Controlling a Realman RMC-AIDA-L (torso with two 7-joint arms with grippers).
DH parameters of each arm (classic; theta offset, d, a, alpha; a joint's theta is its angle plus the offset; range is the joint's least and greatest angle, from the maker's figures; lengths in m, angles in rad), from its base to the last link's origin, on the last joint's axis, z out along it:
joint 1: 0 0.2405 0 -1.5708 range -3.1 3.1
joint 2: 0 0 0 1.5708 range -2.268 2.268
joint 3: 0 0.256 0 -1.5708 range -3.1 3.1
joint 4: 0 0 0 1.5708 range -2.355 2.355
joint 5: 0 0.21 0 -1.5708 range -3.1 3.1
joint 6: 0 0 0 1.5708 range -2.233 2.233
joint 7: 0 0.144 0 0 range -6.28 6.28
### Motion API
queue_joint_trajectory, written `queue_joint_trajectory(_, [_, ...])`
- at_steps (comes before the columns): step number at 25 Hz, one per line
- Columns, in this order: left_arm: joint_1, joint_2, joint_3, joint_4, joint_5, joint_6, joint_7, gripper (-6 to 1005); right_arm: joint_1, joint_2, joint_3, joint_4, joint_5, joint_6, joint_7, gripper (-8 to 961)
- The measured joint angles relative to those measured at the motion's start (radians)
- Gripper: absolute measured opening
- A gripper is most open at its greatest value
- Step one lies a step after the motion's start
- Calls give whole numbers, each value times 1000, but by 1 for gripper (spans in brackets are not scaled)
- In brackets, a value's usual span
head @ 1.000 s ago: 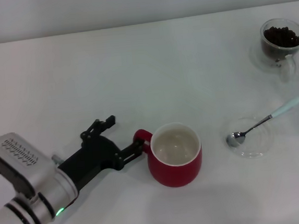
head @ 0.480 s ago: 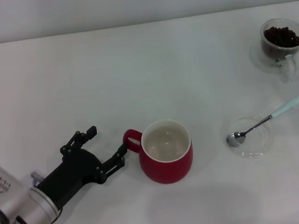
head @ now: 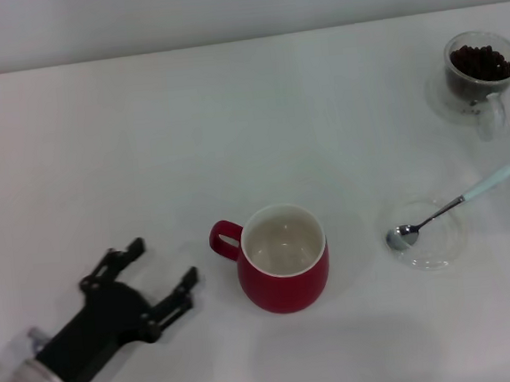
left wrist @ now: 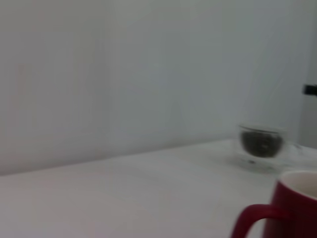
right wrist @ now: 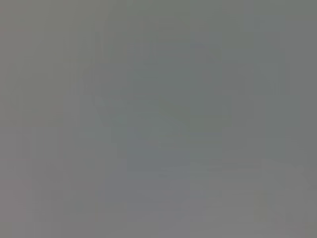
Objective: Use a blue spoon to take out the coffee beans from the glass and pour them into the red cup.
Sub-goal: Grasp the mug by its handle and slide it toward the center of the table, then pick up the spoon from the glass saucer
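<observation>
Left tool — lower left of the head view, fingers spread wide, holding nothing, apart from the red cup. Cup upright at centre bottom of the desk. Spoon: bowl in a clear dish, right of cup. Glass with beans — upper right. No readable writing. Right tool not seen.

The red cup stands upright and empty. The blue spoon is laid nearby. Coffee beans are held in the glass.
</observation>
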Motion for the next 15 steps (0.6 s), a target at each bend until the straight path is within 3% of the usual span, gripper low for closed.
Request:
queue_joint_trajectory(10, [107,1,-165,81,-34,-114,0,867,-24,-1,-131,-34,0,30,22,866])
queue_joint_trajectory(15, [129,1,-213,102,-75,-163,0,866,-73,-6,-201,-86,0,34,159,865])
